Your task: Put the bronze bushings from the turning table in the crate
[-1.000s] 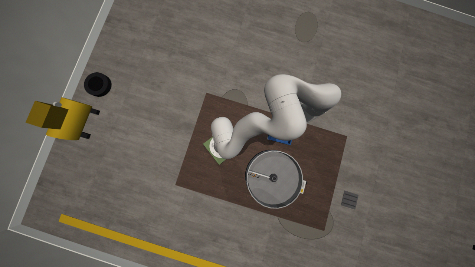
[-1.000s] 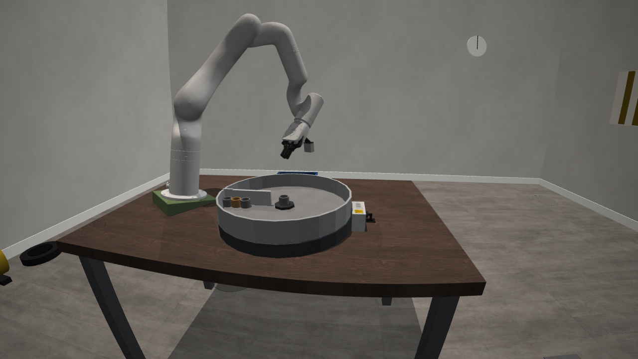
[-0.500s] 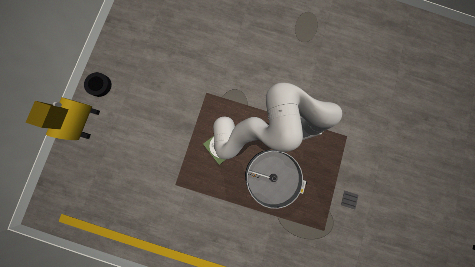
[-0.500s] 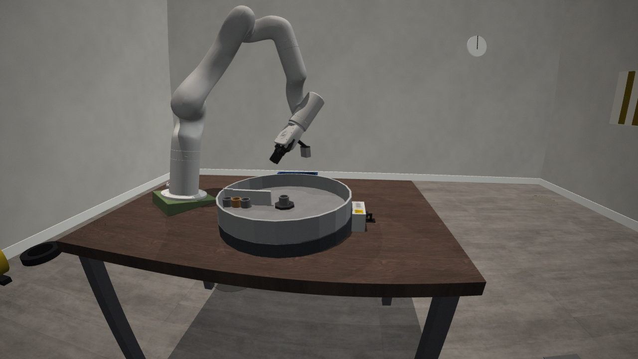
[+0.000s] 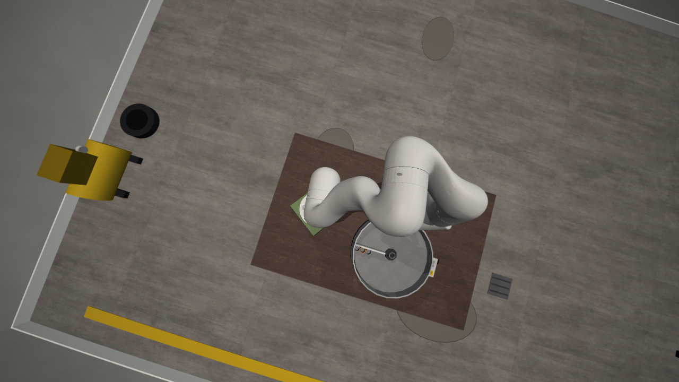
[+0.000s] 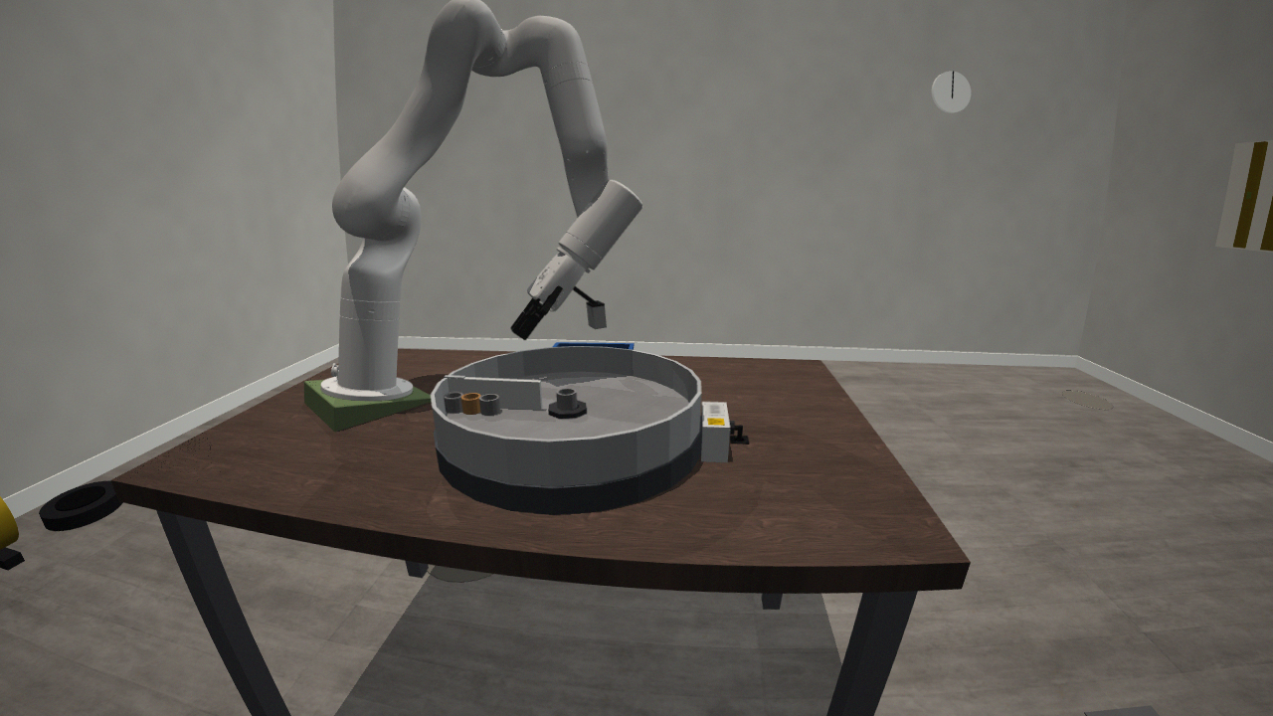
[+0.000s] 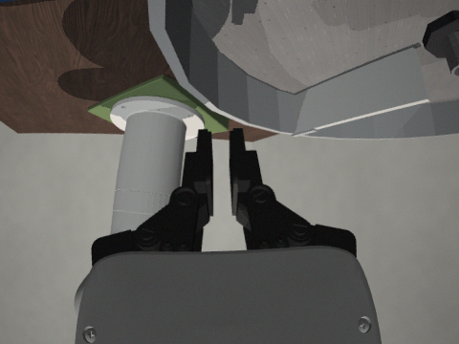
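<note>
A bronze bushing [image 5: 362, 252] [image 6: 470, 404] stands on the turning table [image 5: 393, 280] [image 6: 534, 458] [image 7: 282, 53], near its rim. A steel bushing [image 5: 357, 249] [image 6: 453, 402] is on its rim side and another steel bushing [image 5: 367, 252] [image 6: 489, 405] on its hub side, all in a row along the straight divider. My gripper [image 6: 522, 329] [image 7: 220, 147] hangs tilted above the turning table's rim. Its fingers are nearly together with a narrow empty gap. The arm hides it in the top view. The blue crate [image 6: 594, 344] shows only its edge behind the turning table; its inside is hidden.
The divider [image 5: 372, 249] [image 6: 511, 392] [image 7: 368, 91] rises between the rim and the dark hub [image 5: 390, 254] [image 6: 566, 405]. A white control box [image 5: 433, 267] [image 6: 715, 432] sits against the outer wall. My arm's base stands on a green plate [image 6: 347, 412] [image 7: 158, 88] beside the turning table.
</note>
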Motion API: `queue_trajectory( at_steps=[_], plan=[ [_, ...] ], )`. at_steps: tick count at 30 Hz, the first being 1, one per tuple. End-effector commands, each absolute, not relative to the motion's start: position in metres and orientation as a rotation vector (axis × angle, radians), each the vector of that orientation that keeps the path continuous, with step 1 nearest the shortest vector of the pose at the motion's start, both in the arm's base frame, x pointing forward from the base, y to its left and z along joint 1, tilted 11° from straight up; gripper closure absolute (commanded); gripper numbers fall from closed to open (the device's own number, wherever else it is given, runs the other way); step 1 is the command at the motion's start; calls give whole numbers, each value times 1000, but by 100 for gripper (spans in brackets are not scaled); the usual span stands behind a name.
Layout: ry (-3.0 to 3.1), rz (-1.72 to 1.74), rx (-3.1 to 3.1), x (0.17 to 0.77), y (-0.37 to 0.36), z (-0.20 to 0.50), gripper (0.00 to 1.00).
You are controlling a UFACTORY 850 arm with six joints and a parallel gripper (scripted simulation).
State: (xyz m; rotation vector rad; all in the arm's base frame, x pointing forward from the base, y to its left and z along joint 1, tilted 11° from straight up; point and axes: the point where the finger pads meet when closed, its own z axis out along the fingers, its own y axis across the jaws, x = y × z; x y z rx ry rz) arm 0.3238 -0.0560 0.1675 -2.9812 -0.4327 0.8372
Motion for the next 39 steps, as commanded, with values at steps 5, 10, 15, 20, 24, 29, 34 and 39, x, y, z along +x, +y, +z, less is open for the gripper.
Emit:
queue_trajectory(
  at_steps=[5,10,15,20,24,29,34,39],
  plan=[
    [-190,839,-2934,299,-119,156,89],
    [-62,838,-2901,284,-151,150,89],
    [33,837,-2872,273,-176,145,89],
    [154,834,-2832,259,-208,139,89],
    [203,832,-2814,252,-221,136,89],
    [215,832,-2809,250,-224,136,89],
    [215,832,-2809,250,-224,136,89],
    [215,832,-2809,250,-224,136,89]
  ],
)
